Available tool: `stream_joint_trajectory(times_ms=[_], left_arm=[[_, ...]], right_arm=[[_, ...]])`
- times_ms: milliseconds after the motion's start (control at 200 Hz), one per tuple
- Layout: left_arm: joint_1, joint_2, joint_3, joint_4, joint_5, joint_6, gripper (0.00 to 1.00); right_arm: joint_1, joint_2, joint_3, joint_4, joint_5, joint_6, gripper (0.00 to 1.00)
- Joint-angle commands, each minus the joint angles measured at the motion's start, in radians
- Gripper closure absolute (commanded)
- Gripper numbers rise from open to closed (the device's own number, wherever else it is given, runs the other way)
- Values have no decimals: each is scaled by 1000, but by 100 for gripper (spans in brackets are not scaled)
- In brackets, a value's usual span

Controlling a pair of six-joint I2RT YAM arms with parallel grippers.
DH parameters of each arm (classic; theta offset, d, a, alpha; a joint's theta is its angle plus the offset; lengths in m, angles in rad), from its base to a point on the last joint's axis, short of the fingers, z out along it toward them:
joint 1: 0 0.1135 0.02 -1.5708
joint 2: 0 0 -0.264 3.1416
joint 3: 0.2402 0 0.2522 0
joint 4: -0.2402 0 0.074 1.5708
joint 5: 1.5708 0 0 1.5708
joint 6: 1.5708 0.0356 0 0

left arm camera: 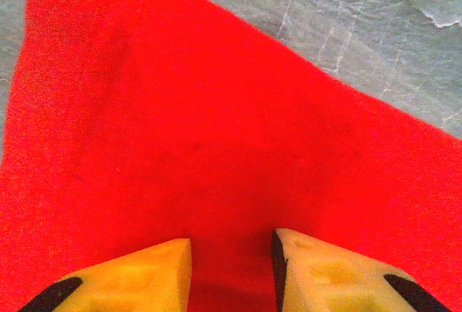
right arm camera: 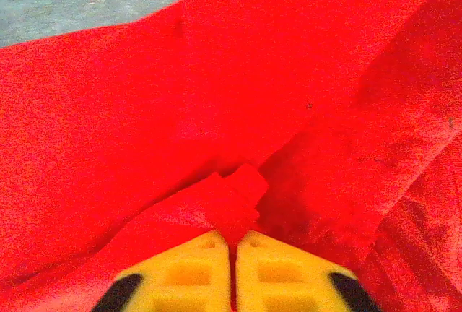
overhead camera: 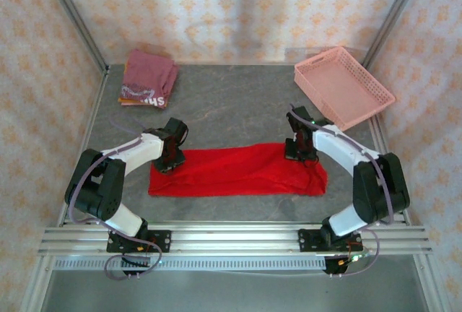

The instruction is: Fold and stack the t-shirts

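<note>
The red t-shirt (overhead camera: 238, 171) lies spread as a long band across the lower middle of the top view, on the grey table (overhead camera: 231, 110), well apart from the folded t-shirts (overhead camera: 148, 77) stacked in the upper left and from the pink basket (overhead camera: 343, 84) in the upper right. It looks light, soft and limp. It should sag and crease wherever it is not supported, and a single pinch will probably drag one layer and leave the rest behind, so the best holds are likely the edges or corners at both ends, lifted together. The left gripper (left arm camera: 231, 243) sits over the shirt's left end with its fingers apart, flat red cloth showing in the gap between them. Whether any fold is caught there I cannot tell. The right gripper (right arm camera: 232, 236) is at the far edge near the right end, its fingers pressed almost together on a small tuck of red cloth that sticks out at their tips, with wrinkles running away toward the upper right of the right wrist view.
</note>
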Motion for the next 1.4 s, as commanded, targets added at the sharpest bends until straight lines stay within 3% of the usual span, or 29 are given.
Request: stream_joint_trajectory(times_ms=[0,60,145,280,370,475,535,716,831,881,1146,1396], left_arm=[[-3,-18,-2,-17,-18,-4,65],[-3,-25,2,-24,-18,0,65],[-3,-33,12,-41,-24,1,62],[-13,-56,49,-92,-73,-10,45],[-29,-83,85,-121,-105,-9,33],[-43,-83,143,-128,-101,9,15],[-48,-56,172,-115,-81,22,14],[-47,69,203,-54,-69,31,38],[-32,138,189,4,-80,27,70],[-21,165,185,10,-73,24,77],[-15,122,36,42,-51,-19,80],[-43,8,-106,36,-19,-73,80]], right_arm=[[0,13,26,-4,78,-5,65],[-1,-35,17,0,81,10,49],[11,-119,-3,9,84,26,44],[104,-200,-54,12,163,69,42],[111,-208,-122,50,139,149,47],[109,-209,-188,109,130,235,61],[103,-205,-220,143,124,283,69],[39,-158,-293,257,31,351,78],[2,-122,-301,270,39,332,80],[-14,-100,-291,274,41,317,81],[-84,153,-71,279,36,209,81],[-86,549,485,126,-28,114,80]])
